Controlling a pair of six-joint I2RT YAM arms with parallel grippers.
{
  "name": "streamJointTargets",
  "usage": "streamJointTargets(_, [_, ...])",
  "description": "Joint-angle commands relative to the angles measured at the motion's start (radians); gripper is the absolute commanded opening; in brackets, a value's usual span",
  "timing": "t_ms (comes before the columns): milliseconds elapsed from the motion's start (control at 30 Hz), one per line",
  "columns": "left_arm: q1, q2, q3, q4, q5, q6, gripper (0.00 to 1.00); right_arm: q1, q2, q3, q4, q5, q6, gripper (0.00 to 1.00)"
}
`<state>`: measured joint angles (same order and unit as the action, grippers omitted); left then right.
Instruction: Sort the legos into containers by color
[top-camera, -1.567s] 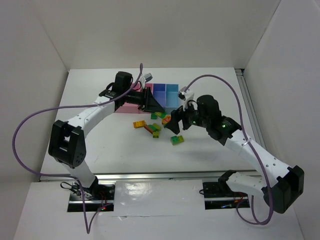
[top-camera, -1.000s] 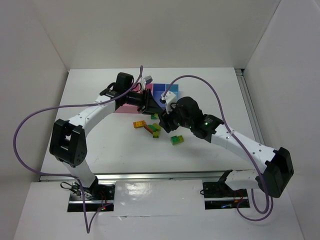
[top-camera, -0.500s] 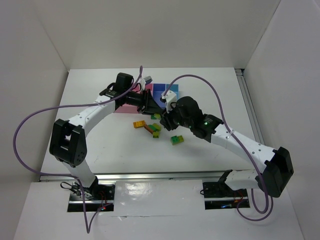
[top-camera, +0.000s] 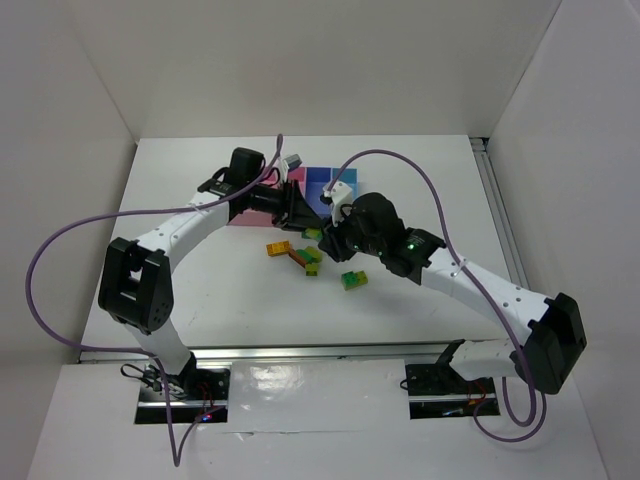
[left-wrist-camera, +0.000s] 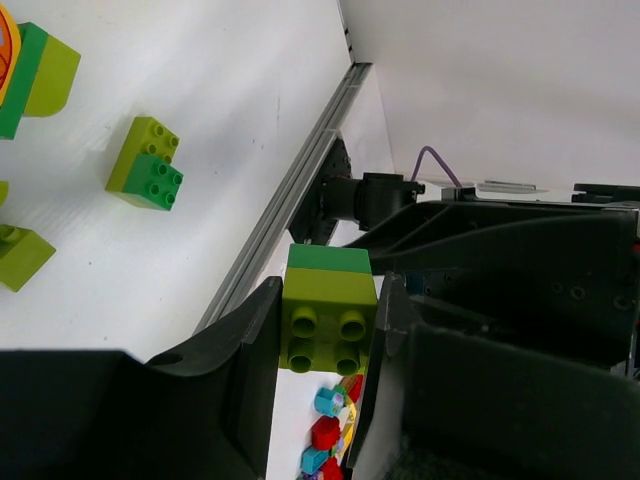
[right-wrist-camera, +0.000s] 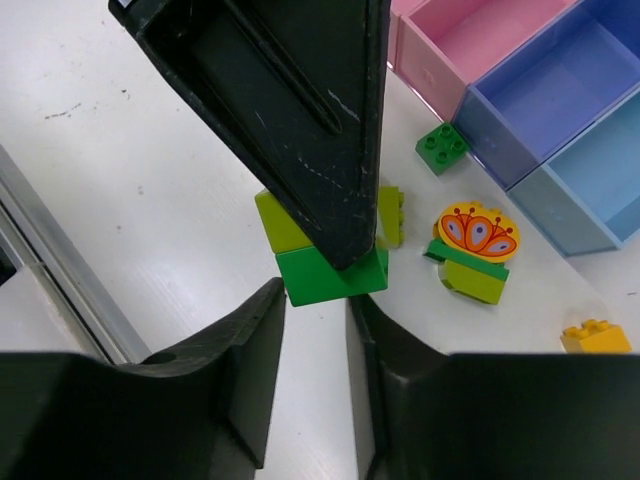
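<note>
My left gripper (left-wrist-camera: 329, 292) is shut on a stack of two legos, a yellow-green brick (left-wrist-camera: 327, 322) on a green one (right-wrist-camera: 330, 275). It hangs above the table in front of the containers (top-camera: 330, 183). The right gripper (right-wrist-camera: 318, 296) has come up to it and is closing on the green brick's free end. In the top view the left gripper (top-camera: 305, 214) and the right gripper (top-camera: 328, 236) meet tip to tip. Pink (right-wrist-camera: 490, 35), blue-purple (right-wrist-camera: 570, 85) and light blue (right-wrist-camera: 610, 190) bins show, all empty as far as I see.
Loose legos lie below: a small green brick (right-wrist-camera: 441, 146), a flower-topped green and yellow-green piece (right-wrist-camera: 468, 272), a yellow brick (right-wrist-camera: 596, 336), an orange-yellow one (top-camera: 279, 247), a red-brown and green pile (top-camera: 305, 258), a green-yellow pair (top-camera: 354, 279). The side rail (left-wrist-camera: 290, 210) runs close by.
The right arm swung left to the left gripper's stack, then its jaws began closing from almost fully open onto the green brick. The left arm stayed put, grip unchanged.
</note>
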<state>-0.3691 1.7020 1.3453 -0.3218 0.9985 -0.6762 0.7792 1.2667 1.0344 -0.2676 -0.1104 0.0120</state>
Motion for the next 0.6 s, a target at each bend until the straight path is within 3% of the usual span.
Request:
streamJointTargets(0, [-0.008, -0.005, -0.009, 0.02, -0.001, 0.026, 0.0, 0.014, 0.01, 0.042, 0.134, -0.042, 0.02, 0.34])
streamJointTargets(133, [0.001, -0.005, -0.018, 0.02, -0.001, 0.026, 0.0, 0.014, -0.003, 0.023, 0.146, -0.012, 0.031, 0.19])
streamJointTargets(167, [0.001, -0.005, -0.018, 0.02, -0.001, 0.026, 0.0, 0.014, -0.015, 0.023, 0.146, 0.018, 0.045, 0.03])
streamJointTargets(400, [0.012, -0.005, -0.008, 0.02, -0.064, -0.005, 0.0, 0.014, -0.101, -0.089, 0.119, 0.141, 0.077, 0.0])
streamJointTargets(567, [0.012, 0.019, 0.012, 0.02, -0.044, -0.005, 0.0, 0.014, -0.148, -0.122, 0.14, 0.137, 0.098, 0.0])
